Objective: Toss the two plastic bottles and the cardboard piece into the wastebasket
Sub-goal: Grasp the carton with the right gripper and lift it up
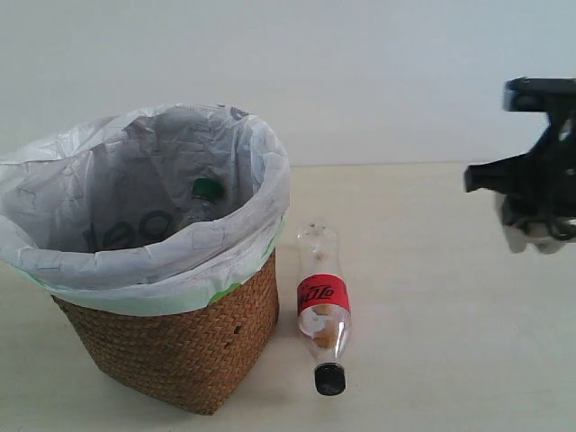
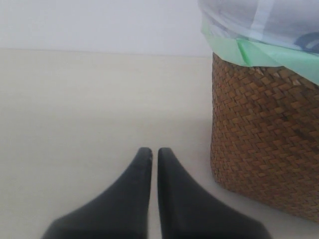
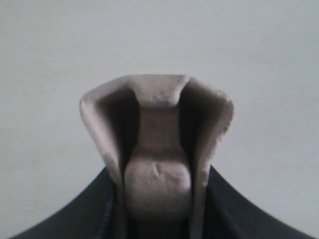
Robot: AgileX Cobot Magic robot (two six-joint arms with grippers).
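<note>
The wicker wastebasket (image 1: pixel 180 346) with its white bag liner stands at the left, and the green-capped bottle (image 1: pixel 206 191) lies inside it. On the table just right of the basket lies the black-capped, red-labelled bottle (image 1: pixel 322 301), cap toward the front. High at the right edge, well above the table, my right gripper (image 1: pixel 537 202) is shut on the grey-brown cardboard piece (image 1: pixel 525 236). The right wrist view shows the cardboard piece (image 3: pixel 157 104) clamped between the dark fingers of that gripper (image 3: pixel 158 174). My left gripper (image 2: pixel 155 152) is shut and empty, well above the table beside the basket (image 2: pixel 264 144).
The pale table (image 1: pixel 432 297) runs back to a plain light wall. The left arm does not show in the exterior view. The bag's green edge (image 2: pixel 259 52) hangs over the basket rim in the left wrist view.
</note>
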